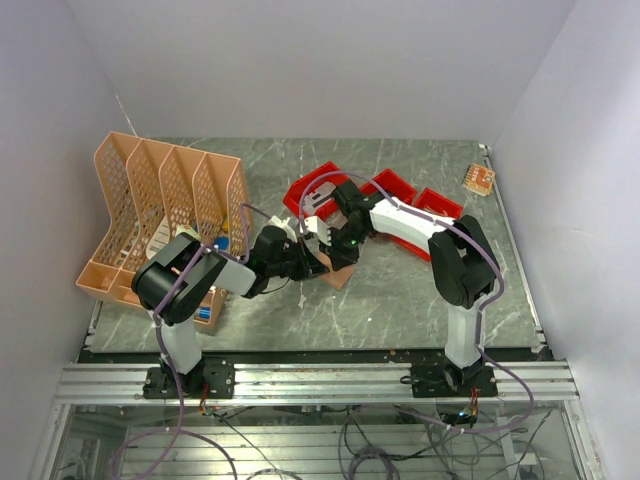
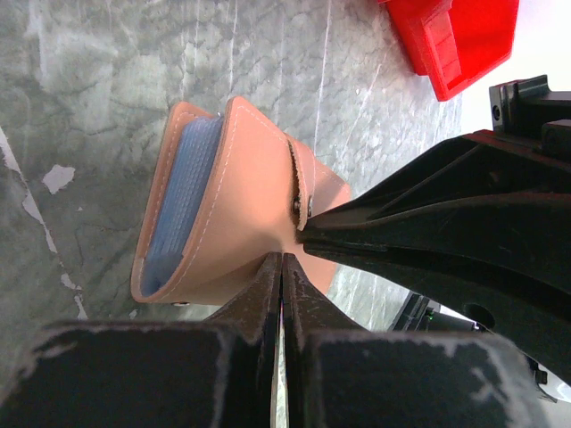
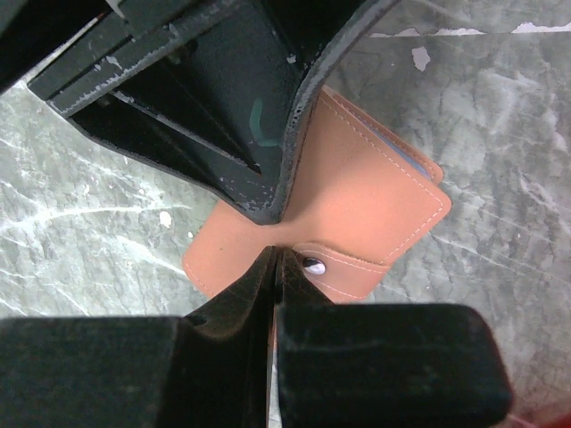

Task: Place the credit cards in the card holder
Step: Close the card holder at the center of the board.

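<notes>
Card holder: tan, mid-tabletop, part open, 1 light blue card inside. Left hand clenched on its edge; right hand clenched on it beside the snap stud. From above, the 2 hands cover most of it. Nearby: red bins toward the far edge; peach file rack at the left edge.

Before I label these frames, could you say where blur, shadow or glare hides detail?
Left wrist: the left gripper looks soft, the card holder sharp, frame's right edge blown white. Right wrist: the right gripper is near-black, detail lost. Top external: evenly lit.
</notes>
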